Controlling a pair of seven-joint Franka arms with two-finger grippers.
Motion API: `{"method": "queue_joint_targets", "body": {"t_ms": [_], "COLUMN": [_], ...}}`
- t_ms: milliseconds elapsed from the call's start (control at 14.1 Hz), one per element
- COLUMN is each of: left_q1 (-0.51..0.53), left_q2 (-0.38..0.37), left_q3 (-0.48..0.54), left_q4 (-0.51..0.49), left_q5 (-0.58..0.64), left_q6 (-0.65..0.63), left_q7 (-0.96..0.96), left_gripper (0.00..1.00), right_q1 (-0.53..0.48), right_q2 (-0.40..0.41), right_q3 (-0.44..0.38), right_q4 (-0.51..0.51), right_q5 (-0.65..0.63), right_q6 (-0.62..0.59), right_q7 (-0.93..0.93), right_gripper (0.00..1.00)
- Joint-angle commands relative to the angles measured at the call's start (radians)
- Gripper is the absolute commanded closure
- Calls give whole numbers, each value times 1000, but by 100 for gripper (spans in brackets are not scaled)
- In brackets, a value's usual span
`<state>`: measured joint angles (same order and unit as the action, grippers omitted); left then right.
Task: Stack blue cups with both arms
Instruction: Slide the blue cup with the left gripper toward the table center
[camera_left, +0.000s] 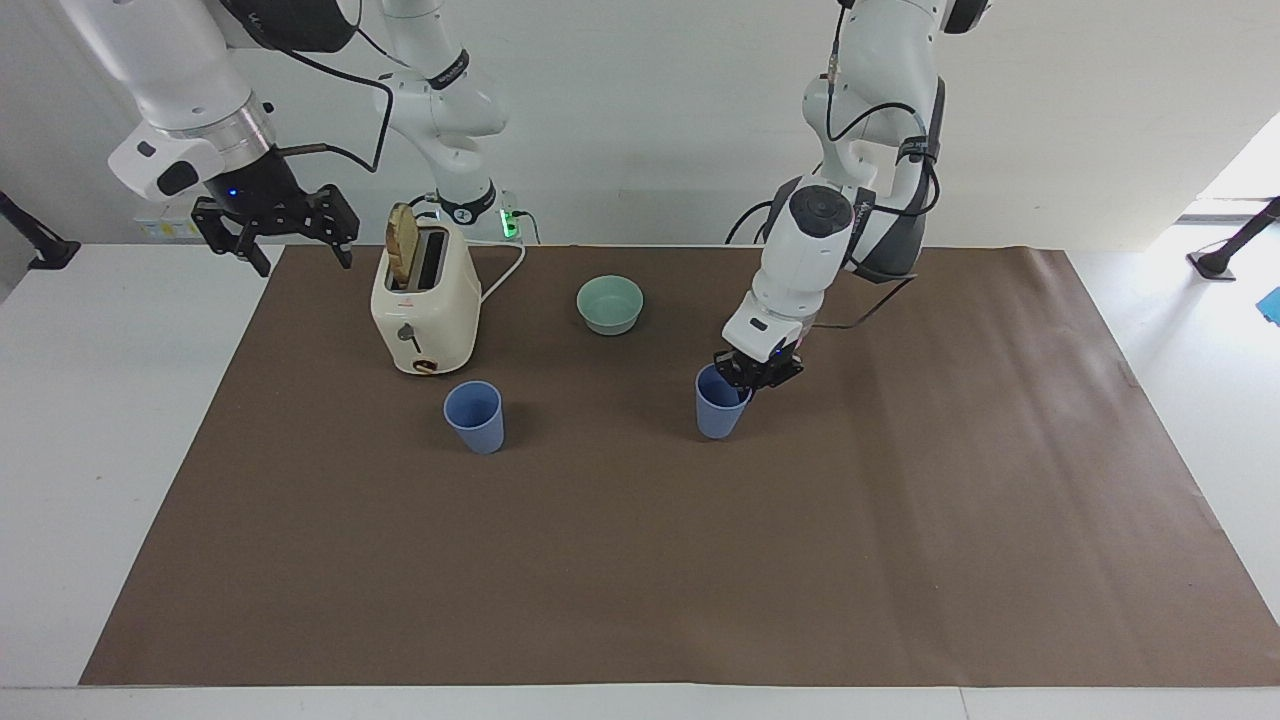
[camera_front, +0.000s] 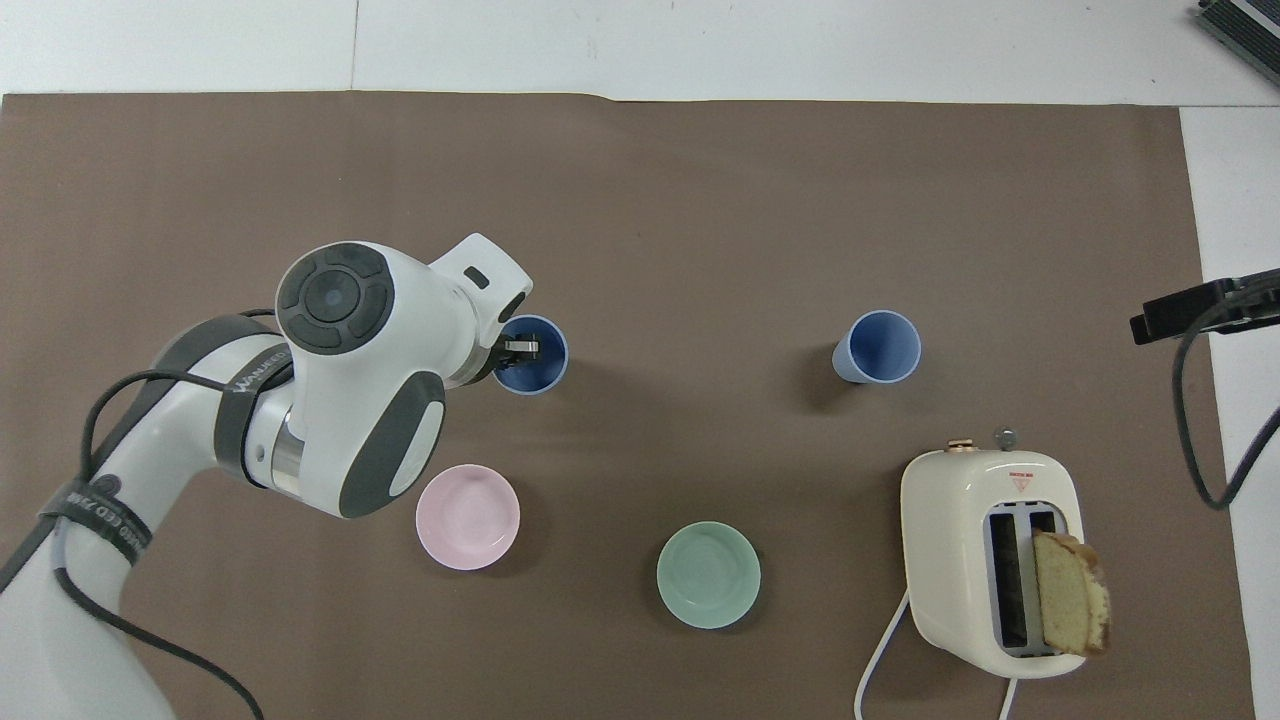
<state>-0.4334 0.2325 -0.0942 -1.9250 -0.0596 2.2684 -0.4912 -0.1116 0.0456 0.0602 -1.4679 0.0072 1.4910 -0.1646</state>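
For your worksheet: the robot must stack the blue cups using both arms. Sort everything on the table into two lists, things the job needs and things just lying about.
Needed:
- small matte blue plastic cup gripped at its rim by the left gripper
- second matte blue plastic cup standing by the toaster
- right gripper, open, waiting

Lying about:
- cream toaster with bread slice
- low mint-green bowl
- low pale pink bowl

White worktop (camera_left: 100, 450) covered by a brown mat (camera_left: 640, 560)

A cream toaster (camera_left: 424, 310) stands on the mat toward the right arm's end, near the robots. A mint-green bowl (camera_left: 610, 303) and a pink bowl (camera_front: 467, 517) sit beside each other mid-mat, the pink one toward the left arm's end. A blue cup (camera_left: 474, 416) stands upright just farther out than the toaster. Whether the second blue cup (camera_left: 718, 410), mid-mat, rests on the mat cannot be told.
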Motion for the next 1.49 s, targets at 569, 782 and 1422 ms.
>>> {"method": "queue_joint_targets", "body": {"t_ms": [569,782,1422], "left_q1": [-15,-2,235], "left_q2": [2,-31,-183], "left_q3": [19,28,33], "left_q4": [-11,11,153], "left_q5": [-6,-6,6], "left_q6": [28,11,-331], "left_q7": [5,3,316], "left_gripper": [0,0,0], "right_q1": [-10,-11,33], "right_q2": [-24,-26,-57], "right_q3": [6,4,9], "right_q4": [-29,-32,-258], "right_q5": [2,4,8], "right_q6": [11,12,242], "right_q7": [20,17,62], "right_gripper": [0,0,0]}}
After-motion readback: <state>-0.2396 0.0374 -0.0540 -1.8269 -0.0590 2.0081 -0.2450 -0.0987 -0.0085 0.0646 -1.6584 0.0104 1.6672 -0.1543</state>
